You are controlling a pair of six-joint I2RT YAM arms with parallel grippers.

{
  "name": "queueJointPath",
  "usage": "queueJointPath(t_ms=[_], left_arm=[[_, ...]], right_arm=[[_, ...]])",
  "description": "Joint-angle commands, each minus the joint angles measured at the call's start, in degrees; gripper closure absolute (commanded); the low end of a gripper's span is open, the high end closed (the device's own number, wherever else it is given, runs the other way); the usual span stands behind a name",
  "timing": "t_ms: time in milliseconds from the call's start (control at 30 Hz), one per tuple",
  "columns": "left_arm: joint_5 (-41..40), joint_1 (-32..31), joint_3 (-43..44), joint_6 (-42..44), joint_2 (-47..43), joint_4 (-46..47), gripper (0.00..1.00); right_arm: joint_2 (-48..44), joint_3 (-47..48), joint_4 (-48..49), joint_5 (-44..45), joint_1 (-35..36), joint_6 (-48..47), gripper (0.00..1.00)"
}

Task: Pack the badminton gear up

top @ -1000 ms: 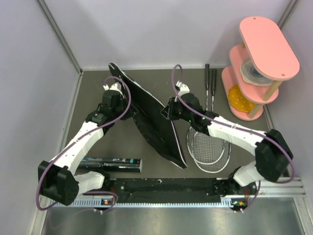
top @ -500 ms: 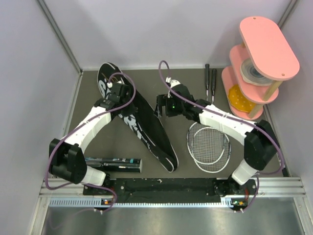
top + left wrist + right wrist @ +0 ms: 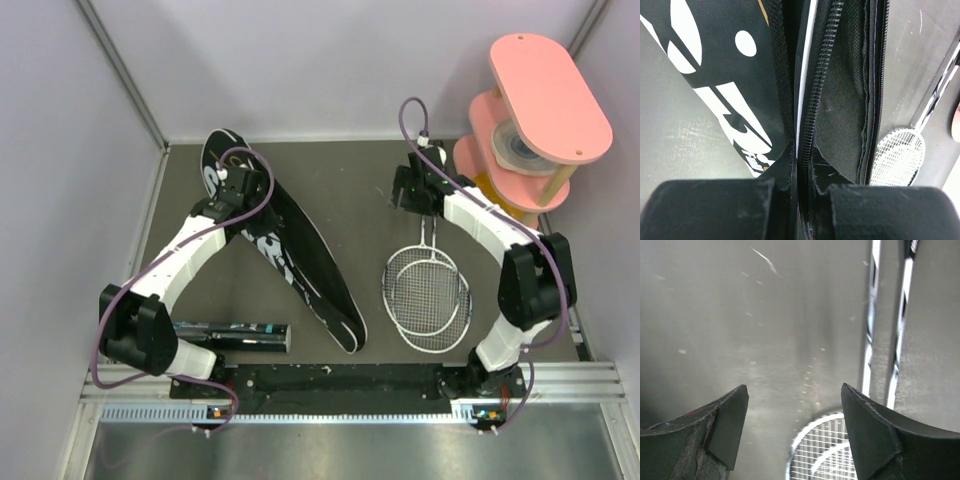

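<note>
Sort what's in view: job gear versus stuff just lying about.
Job:
- bag, unzipped
- two rackets
- tube

Lying about:
- pink stand
- roll on its middle tier

No shuttlecocks visible.

Open lane at centre of table (image 3: 350, 180): bare mat runs front to back btwn the bag (image 3: 300, 270) on the L and the rackets (image 3: 425, 295) on the R. R gripper (image 3: 794, 387), jaws apart, hangs over bare mat w/ the racket shafts just beside one finger. Pink stand (image 3: 530, 130) blocks the far R corner, close to that arm. L arm (image 3: 185, 255) and tube (image 3: 225, 335) crowd the near L side. L gripper (image 3: 799, 187) is pinched on the bag's zip edge, and the mouth gapes wide. Walls (image 3: 100, 150) box in three sides.
</note>
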Motion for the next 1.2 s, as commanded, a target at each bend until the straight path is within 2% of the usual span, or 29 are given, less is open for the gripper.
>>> queueJointPath(t_ms=[0,133,300,633,767,933,967,1100,1167], left_arm=[[2.2,0.3,2.3,0.0,-0.9,1.0,1.0],[1.4,0.3,0.5,1.2,-3.0,2.3,1.0],[0.8,0.3,-0.1,2.4,-4.5,2.5,1.0],[1.9,0.3,-0.4,2.4,-4.5,2.9,1.0],[2.0,0.4,-0.5,2.4,-4.6,2.9,1.0],[1.5,0.4,-0.6,2.5,-4.9,2.9,1.0],[1.5,0.4,-0.6,2.5,-4.9,2.9,1.0],[1.0,0.4,-0.7,2.6,-5.4,3.0,1.0],[0.6,0.4,-0.7,2.8,-5.9,3.0,1.0]], right_arm=[[4.6,2.2,-4.7,2.0,-2.3,-3.6,0.31],[8.3,3.7,-4.7,3.0,-4.2,-8.1,0.38],[12.7,5.6,-4.6,2.0,-6.2,-9.4,0.47],[17.2,5.9,-3.9,2.3,-7.3,-10.0,0.5],[18.5,6.0,-2.5,3.1,-7.3,-10.2,0.64],[19.2,5.6,-0.4,3.8,-7.3,-9.9,0.74],[19.3,5.6,-0.2,4.1,-7.4,-9.6,0.83],[16.8,5.6,0.9,4.1,-6.6,-7.9,0.99],[14.8,5.7,1.0,7.7,-4.7,-7.7,1.0]])
